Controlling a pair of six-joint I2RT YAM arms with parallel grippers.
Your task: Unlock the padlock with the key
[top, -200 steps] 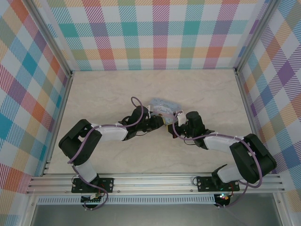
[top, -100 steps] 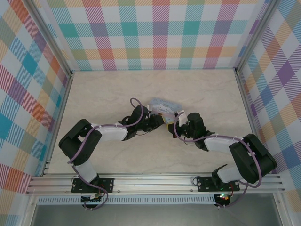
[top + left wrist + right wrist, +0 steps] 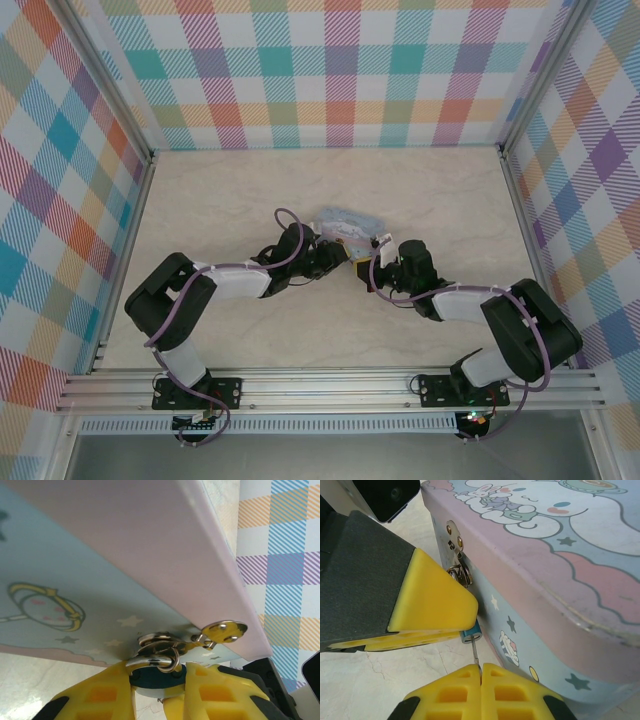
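Observation:
The tiny blue padlock (image 3: 470, 634) hangs at the front of the tin, its silver shackle (image 3: 156, 661) through the tin's latch. My left gripper (image 3: 159, 674) is shut on the padlock's blue body (image 3: 160, 680), one yellow finger (image 3: 432, 605) covering most of it in the right wrist view. The thin key (image 3: 475, 655) runs from the padlock's bottom end down into my right gripper (image 3: 481, 669), which is shut on the key's hidden head. In the top view the left gripper (image 3: 345, 259) and the right gripper (image 3: 364, 272) meet tip to tip.
The pale-blue cartoon tin (image 3: 345, 223) lies just behind both grippers, its lid (image 3: 560, 540) and side wall (image 3: 90, 570) close to the fingers. Its hinged latch plate (image 3: 225, 630) sticks out beside the shackle. Marble tabletop (image 3: 250, 190) lies all around, with plaid walls on three sides.
The right arm's wrist and elbow have shifted slightly. Both grippers stay shut at the same spot in front of the tin.

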